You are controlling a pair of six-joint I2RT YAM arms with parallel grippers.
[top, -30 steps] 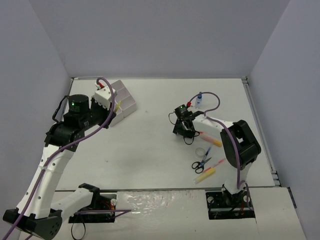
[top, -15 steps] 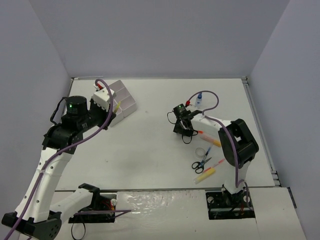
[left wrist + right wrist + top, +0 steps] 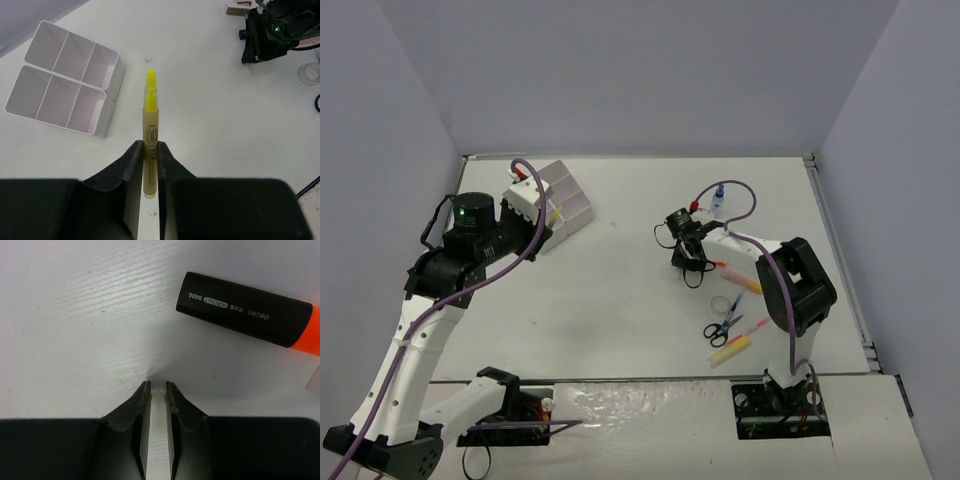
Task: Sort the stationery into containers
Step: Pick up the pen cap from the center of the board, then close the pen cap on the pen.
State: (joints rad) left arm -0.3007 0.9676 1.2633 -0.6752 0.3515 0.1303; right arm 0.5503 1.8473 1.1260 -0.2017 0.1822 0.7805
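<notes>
**Mia:** Is anything sorted yet?

**Ben:** I don't think so. The white plastic tray with six square boxes (image 3: pixel 102 120) looks bare inside. It sits at 10 o'clock on the tabletop (image 3: pixel 620 300).

**Mia:** What is closest to going in?

**Ben:** The thin yellow highlighter pen (image 3: pixel 150 117). The left hand (image 3: pixel 150 150) squeezes it tight around the middle. Its tip points to 12 o'clock in the wrist view, and the tray is near, at 10 o'clock from it.

**Mia:** And the other arm?

**Ben:** It is bent, with the right hand (image 3: pixel 158 387) low over the tabletop. That hand is pinched on a thin white stick (image 3: pixel 158 440), maybe a pen. A fat black-and-orange highlighter (image 3: pixel 245 310) lies at 1 o'clock from it.

**Mia:** What is left?

**Ben:** Lots! The black-handled scissors (image 3: pixel 720 328), the white tape ring (image 3: pixel 722 302) and a second yellow highlighter (image 3: pixel 732 350) lie at 4 o'clock. The tiny blue-capped bottle (image 3: pixel 719 197) stands at 1 o'clock.
</notes>
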